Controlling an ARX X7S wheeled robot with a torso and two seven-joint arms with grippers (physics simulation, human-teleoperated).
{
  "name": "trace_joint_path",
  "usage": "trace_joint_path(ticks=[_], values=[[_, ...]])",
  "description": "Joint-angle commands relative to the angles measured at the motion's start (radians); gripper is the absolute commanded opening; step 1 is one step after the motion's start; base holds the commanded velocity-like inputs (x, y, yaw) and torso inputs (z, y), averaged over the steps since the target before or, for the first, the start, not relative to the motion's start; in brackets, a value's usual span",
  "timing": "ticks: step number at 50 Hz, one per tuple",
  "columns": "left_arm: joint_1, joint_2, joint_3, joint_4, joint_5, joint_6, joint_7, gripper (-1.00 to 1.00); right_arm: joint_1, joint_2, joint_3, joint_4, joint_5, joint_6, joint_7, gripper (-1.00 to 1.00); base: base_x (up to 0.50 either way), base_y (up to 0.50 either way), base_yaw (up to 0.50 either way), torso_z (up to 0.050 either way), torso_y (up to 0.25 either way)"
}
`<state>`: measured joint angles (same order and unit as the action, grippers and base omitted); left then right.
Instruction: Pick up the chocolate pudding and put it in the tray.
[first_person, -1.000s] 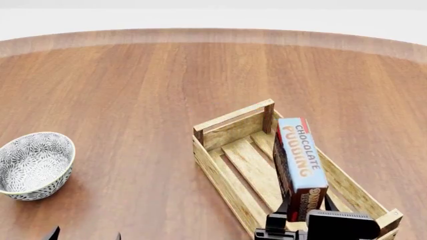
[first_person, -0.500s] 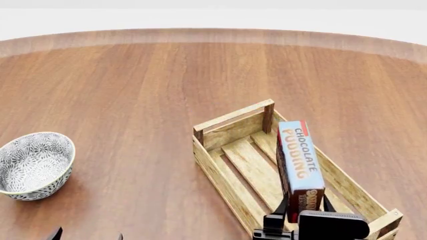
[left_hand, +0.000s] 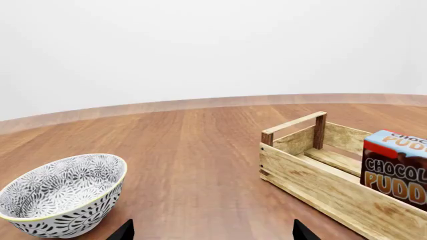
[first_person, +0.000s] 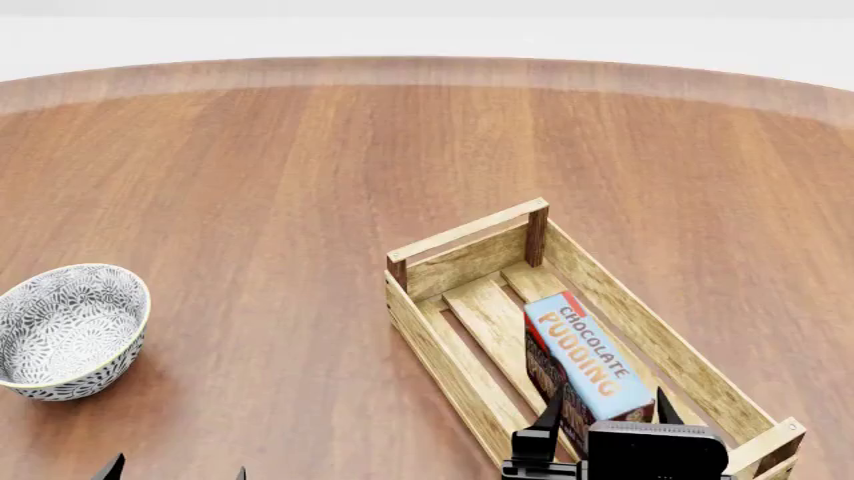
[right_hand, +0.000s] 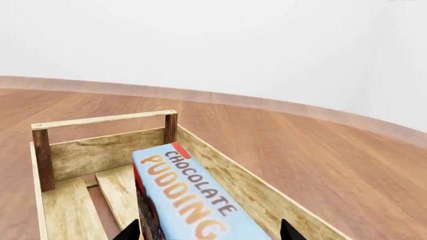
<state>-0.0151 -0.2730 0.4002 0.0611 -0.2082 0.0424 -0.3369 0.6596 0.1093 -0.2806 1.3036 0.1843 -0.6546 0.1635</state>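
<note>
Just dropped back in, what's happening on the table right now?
The right end effector has opened around the chocolate pudding's near end, with the carton down between the walls of the tray. Whether it rests on the slats can't be told, and it has just been released. The left end effector sits idle and open near the patterned bowl, holding nothing.

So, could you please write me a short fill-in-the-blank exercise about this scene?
1. The pudding sits inside the ____.
2. The tray is made of slatted ____.
3. The patterned bowl stands on the table on the robot's ____ side.
4. The pudding is between the fingers of the ____ gripper.

Missing words: tray; wood; left; right
</note>
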Motion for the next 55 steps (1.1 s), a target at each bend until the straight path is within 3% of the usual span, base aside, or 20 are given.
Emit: trace_joint_path(ticks=[1, 12, 21, 34, 51, 55], values=[[-0.001, -0.003, 0.004, 0.003, -0.003, -0.002, -0.003, 1.0, 0.0, -0.003, 0.043, 0.003, -0.048, 0.0, -0.001, 1.0, 0.0, 0.0, 0.0, 0.0, 0.0], [0.01, -0.017, -0.004, 0.057, -0.015, -0.017, -0.017, 1.0, -0.025, -0.007, 0.091, -0.021, -0.025, -0.042, -0.041, 1.0, 0.0, 0.0, 0.0, 0.0, 0.0], [0.06, -0.05, -0.022, 0.215, -0.012, -0.024, -0.053, 1.0, -0.301, 0.072, 0.093, -0.737, 0.007, 0.227, 0.048, 1.0, 0.0, 0.0, 0.0, 0.0, 0.0], [0.086, -0.065, -0.017, 0.291, 0.017, -0.024, -0.08, 1.0, -0.49, 0.139, 0.09, -1.223, -0.023, 0.365, 0.137, 1.0, 0.0, 0.0, 0.0, 0.0, 0.0], [0.126, -0.093, -0.017, 0.397, 0.017, -0.033, -0.096, 1.0, -0.604, 0.188, 0.079, -1.498, -0.044, 0.412, 0.164, 1.0, 0.0, 0.0, 0.0, 0.0, 0.0], [0.13, -0.097, -0.019, 0.407, 0.014, -0.034, -0.099, 1.0, -0.62, 0.19, 0.088, -1.492, 0.001, 0.347, 0.143, 1.0, 0.0, 0.0, 0.0, 0.0, 0.0]])
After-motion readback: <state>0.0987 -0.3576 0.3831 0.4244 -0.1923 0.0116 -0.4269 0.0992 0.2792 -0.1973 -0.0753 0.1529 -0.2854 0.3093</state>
